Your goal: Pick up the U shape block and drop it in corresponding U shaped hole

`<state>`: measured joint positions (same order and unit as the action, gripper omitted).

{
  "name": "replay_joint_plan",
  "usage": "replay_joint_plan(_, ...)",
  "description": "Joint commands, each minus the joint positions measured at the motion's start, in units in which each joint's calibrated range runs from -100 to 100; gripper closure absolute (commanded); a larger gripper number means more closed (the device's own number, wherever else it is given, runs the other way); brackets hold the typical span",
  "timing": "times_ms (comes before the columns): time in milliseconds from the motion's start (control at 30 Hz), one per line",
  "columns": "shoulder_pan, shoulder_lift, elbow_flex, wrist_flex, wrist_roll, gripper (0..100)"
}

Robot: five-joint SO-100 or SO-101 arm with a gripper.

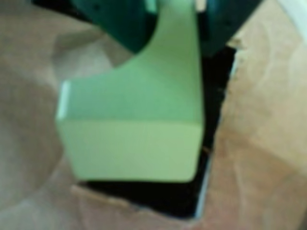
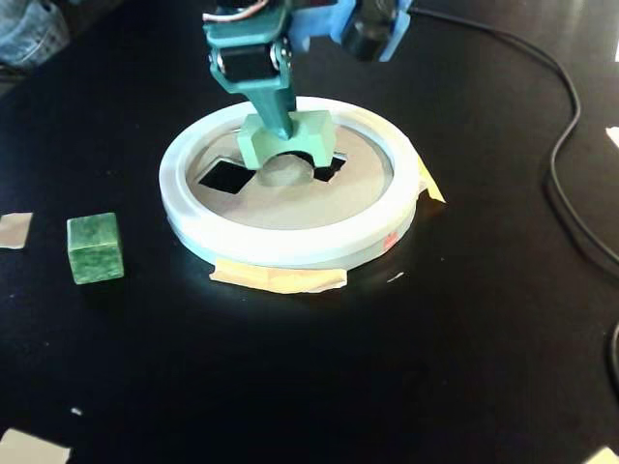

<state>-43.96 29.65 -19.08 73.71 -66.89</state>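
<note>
One pincer [image 2: 282, 124], teal-green, hung from above over the middle of the disc and was closed on the U shape block [image 2: 287, 142], gripping it at the top across the bridge between its two legs. The U shape block, pale mint green, stood with its arch facing downward, its legs just over or at the U shaped hole [image 2: 331, 170]; whether the legs had entered the hole or only touched its edge could not be told from the fixed view. In the wrist view the block [image 1: 139, 120] filled most of the picture, one flat end turned toward the camera and the curved cut showing at upper left, with the dark opening of the hole [image 1: 216, 115] visible along its right side and beneath it, edged by torn tan card. One tan disc [image 2: 290, 208], flat, lay inside one white ring [image 2: 290, 246], which sat on the black tabletop [image 2: 387, 367]. One square hole [image 2: 225, 175], smaller, lay in the disc to the left of the block in the fixed view. Strips of tan tape [image 2: 279, 279] stuck out from under the ring at its near edge and at its right. One dark marbled green cube [image 2: 95, 247] stood on the tabletop well to the left of the ring, apart from it. One black cable [image 2: 564, 164] curved across the tabletop at the right. Small tan scraps [image 2: 14, 230] lay near the left edge.
</note>
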Motion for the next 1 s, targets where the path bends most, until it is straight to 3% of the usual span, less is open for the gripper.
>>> replay_joint_plan(0,-0.49,-0.76,-5.6,-2.42,-0.34,94)
replay_joint_plan(967,-2.61,1.83,-5.69,-4.62,-0.39,90)
